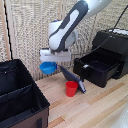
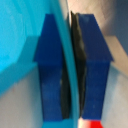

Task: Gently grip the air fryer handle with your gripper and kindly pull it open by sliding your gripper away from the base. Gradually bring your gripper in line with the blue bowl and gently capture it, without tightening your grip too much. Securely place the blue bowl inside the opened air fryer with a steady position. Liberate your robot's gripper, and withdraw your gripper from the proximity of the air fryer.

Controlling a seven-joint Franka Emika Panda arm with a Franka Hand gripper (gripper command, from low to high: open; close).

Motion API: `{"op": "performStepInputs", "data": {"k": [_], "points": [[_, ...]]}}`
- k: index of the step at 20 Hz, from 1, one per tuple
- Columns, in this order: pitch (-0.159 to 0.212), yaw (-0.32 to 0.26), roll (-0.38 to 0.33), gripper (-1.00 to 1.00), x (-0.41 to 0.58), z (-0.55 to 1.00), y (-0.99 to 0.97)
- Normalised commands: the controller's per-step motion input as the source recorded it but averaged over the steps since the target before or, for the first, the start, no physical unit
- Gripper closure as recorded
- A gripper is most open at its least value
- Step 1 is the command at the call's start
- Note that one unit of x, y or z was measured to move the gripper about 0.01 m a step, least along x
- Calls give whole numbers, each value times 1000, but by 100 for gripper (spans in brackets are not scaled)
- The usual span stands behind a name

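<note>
My white gripper hangs in the air above the wooden table and is shut on the rim of the blue bowl, which is lifted clear of the table. In the wrist view the dark-blue fingers pinch the bowl's thin rim between them, with the bowl's wall filling one side. The air fryer stands at the exterior view's right with its black drawer pulled out and open on top. The handle juts from the drawer's front face. The bowl is well to the left of the drawer.
A red cup stands on the table below the gripper, also showing as a red patch in the wrist view. A flat dark-blue book leans beside it. A large black divided crate fills the exterior view's left.
</note>
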Motion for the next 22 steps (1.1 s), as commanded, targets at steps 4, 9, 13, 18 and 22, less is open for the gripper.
{"op": "performStepInputs", "data": {"k": [4, 9, 13, 18, 22], "points": [[55, -186, 5, 100, 228, 849, -199], [104, -207, 15, 100, 102, 793, -326], [161, -229, 0, 100, 15, 546, -518], [123, -288, 0, 100, 0, 304, -428], [50, -315, 0, 100, 0, 105, -380]]}}
